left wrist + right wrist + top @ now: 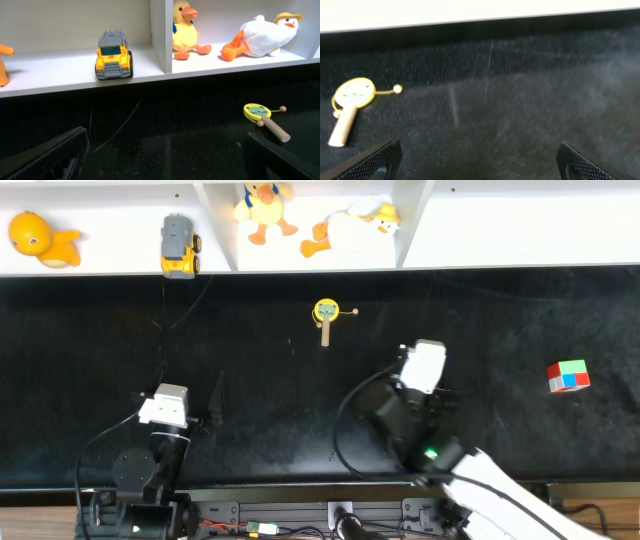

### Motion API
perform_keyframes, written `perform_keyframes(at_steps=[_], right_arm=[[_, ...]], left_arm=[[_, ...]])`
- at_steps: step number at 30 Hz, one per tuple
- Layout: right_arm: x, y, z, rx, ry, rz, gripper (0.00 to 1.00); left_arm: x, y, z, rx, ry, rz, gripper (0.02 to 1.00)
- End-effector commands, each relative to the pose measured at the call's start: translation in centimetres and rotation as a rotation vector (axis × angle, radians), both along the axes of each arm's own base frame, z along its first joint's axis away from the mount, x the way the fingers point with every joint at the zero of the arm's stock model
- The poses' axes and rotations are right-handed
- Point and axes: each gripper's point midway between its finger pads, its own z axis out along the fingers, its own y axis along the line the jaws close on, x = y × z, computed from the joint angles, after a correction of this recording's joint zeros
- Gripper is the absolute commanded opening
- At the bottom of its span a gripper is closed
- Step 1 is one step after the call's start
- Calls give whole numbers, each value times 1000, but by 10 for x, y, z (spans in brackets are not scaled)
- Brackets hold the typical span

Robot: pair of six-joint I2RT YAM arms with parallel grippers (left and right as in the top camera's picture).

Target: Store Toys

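A small yellow drum rattle with a wooden handle lies on the black table, near the white shelf. It also appears as the rattle and the rattle in the wrist views. A multicoloured cube sits at the far right of the table. On the shelf stand an orange duck, a yellow truck, a yellow plush duck and a white plush duck. My left gripper is open and holds nothing, low at the left. My right gripper is open and holds nothing, right of the rattle.
White dividers split the shelf into compartments. The truck stands left of one divider; the yellow duck and white duck share the compartment to its right. Cables run along the table's front edge.
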Motion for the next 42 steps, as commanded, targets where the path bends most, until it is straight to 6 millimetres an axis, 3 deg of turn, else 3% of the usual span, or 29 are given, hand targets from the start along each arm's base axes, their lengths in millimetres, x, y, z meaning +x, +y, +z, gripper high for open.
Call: perform_keyframes(at_steps=[1,4,11,18,25,29,32,42], right_arm=[[20,23,12,80,-60,-89,996],[34,43,11,65,-38,-80,996],[61,111,4,133,61,19,996],[44,156,-37,211,338,148,993],[34,148,-66,140,434,137,1000],[33,145,-76,118,458,125,947],[35,143,-79,105,463,123,998],[59,139,-73,111,426,137,998]], left_arm=[[0,0,0,-10,-1,5,998],[0,0,0,-10,-1,5,998],[0,0,0,-10,-1,5,998],[0,0,0,-10,-1,5,998],[0,0,0,-10,-1,5,998],[0,0,0,-10,-1,5,998],[0,0,0,-10,-1,5,998],[0,0,0,-10,-1,5,998]])
